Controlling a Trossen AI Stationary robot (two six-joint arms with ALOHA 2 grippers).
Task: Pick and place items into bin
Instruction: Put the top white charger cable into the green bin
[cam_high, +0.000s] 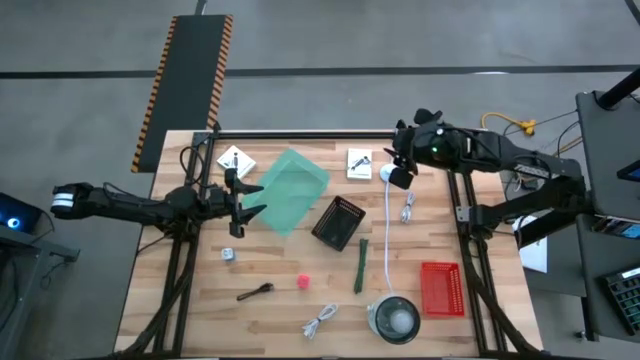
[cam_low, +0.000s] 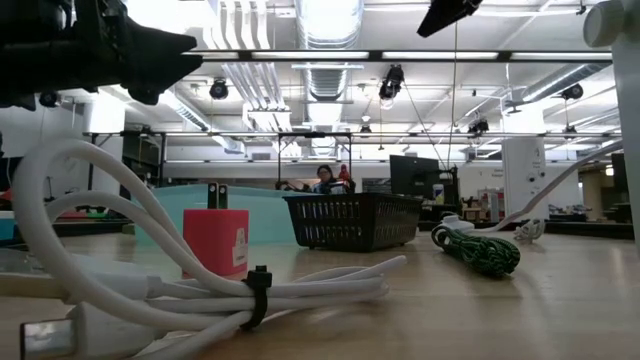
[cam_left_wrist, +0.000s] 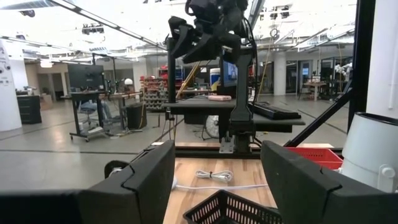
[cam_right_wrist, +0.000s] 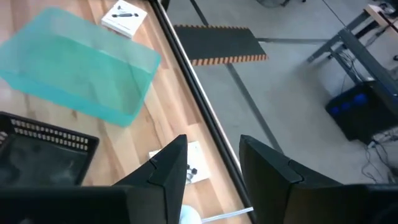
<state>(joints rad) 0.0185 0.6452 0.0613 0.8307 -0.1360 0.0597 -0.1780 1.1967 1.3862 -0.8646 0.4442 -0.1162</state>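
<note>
From above, the items lie scattered on the wooden desk (cam_high: 200, 300): two white printed boxes (cam_high: 235, 160) and (cam_high: 360, 163) near the far edge, a coiled cable (cam_high: 407, 208) beside the long white cord, a second coiled cable (cam_high: 320, 322) at the near edge, a bundle of dark green cord (cam_high: 360, 265), a brown utensil (cam_high: 255, 292), a pink block (cam_high: 303, 282) and a small white and blue cube. The teal bin (cam_high: 290, 190) sits between the boxes, with a black basket (cam_high: 338, 222) just beside it. The left gripper (cam_high: 247, 200) hovers spread wide at the bin's left edge, holding nothing; the right gripper (cam_high: 398, 165) hangs over the far box, also empty.

All look light. The boxes are shallow (an edge pinch seems the only hold); the block would likely stay put, and I would take it across its middle; the utensil looks stiff and the green cord floppy, both best held mid-length; the cables look floppy, best held at their tie.

At desk level, a bundled white cable (cam_low: 200, 290) fills the foreground, bound by a dark tie.

The left wrist view shows its fingers (cam_left_wrist: 143, 180) parted over the basket rim.

The right wrist view shows parted fingers (cam_right_wrist: 168, 171) above a box (cam_right_wrist: 194, 163) whose print cannot be read.
</note>
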